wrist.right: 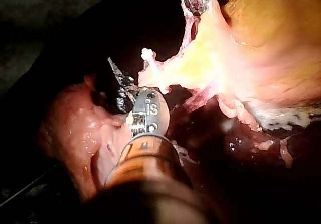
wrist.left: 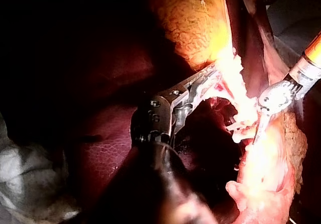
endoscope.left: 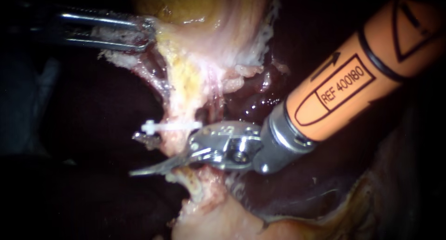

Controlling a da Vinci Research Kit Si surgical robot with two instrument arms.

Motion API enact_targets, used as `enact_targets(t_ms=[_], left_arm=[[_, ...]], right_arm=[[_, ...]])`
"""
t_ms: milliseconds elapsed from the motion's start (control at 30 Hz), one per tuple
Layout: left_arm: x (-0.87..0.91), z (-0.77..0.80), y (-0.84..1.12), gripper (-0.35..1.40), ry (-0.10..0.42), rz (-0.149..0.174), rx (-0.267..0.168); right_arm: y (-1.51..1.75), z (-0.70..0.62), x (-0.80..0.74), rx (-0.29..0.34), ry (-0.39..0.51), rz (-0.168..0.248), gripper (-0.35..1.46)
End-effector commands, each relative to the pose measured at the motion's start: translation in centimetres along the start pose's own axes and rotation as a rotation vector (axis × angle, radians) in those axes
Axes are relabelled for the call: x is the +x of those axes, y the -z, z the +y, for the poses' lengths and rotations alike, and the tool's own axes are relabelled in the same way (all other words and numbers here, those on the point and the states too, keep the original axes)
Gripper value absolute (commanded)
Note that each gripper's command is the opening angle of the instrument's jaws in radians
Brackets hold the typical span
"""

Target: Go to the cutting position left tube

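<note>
Left instrument (endoscope.left: 146,33), upper left: jaws clamped on gallbladder (endoscope.left: 204,31) edge. Right instrument (endoscope.left: 155,167), lower centre: blade at tube (endoscope.left: 176,145), below white clip (endoscope.left: 169,126); spread cannot be told.

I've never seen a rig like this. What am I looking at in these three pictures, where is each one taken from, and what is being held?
This is a surgical robot working on a pig's liver and gallbladder on a bench. The endoscope view looks closely at the tissue. The other two views come from cameras on each instrument's arm. The left instrument, entering from the left, has its jaws shut on pale tissue beside the gallbladder. The right instrument is the one with the orange shaft. In the endoscope view its thin tip crosses a tube just below a white clip.
</note>
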Motion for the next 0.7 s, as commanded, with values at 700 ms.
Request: enact_targets(t_ms=[700], left_arm=[[0.00,0.00,0.00,-0.35,0.000,0.000,-0.001]], right_arm=[[0.02,0.02,0.01,0.004,0.000,0.002,1.43]])
